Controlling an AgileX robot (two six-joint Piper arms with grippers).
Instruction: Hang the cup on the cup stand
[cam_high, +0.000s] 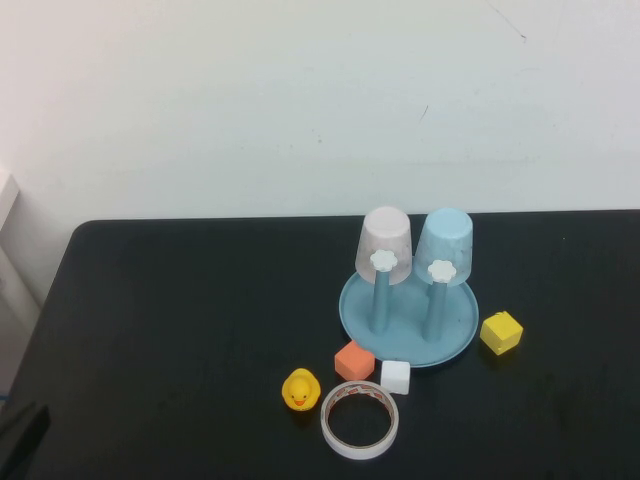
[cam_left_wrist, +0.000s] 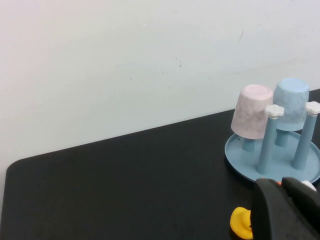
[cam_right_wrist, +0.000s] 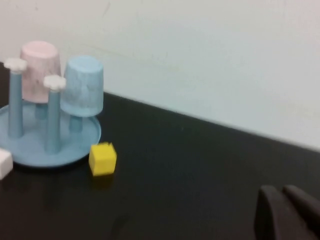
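My left gripper (cam_left_wrist: 286, 207) sits well above the near left of the bench (cam_high: 180, 320), its dark fingers (cam_left_wrist: 267, 212) lying close together with nothing between them; my right gripper (cam_right_wrist: 285, 212) is parked well up at the near right, out of the high view, and its fingers (cam_right_wrist: 270, 212) are likewise drawn together and empty. Just past my left fingers I see a yellow duck (cam_high: 300, 389), then a tape roll (cam_high: 360, 419), an orange cube (cam_high: 354, 360) and a white cube (cam_high: 395, 376) near the front rim of the cup stand (cam_high: 455, 345). A yellow cube (cam_high: 501, 332) lies just beside the stand on its right. The cup (cam_high: 445, 248) is already upside down on a rear peg of the stand, next to the pale pink cup (cam_high: 385, 246) on the neighbouring peg, and two front pegs with white flower knobs stand bare before them. So the hanging looks done to me, and neither arm is near it. If I had to take the cup again, I judge it light, thin plastic, smooth and a little slippery, with a taper that could slide out of a squeeze; I would close gently across its wall near the wider rim, lift straight up off the peg, and avoid nudging the pink cup.
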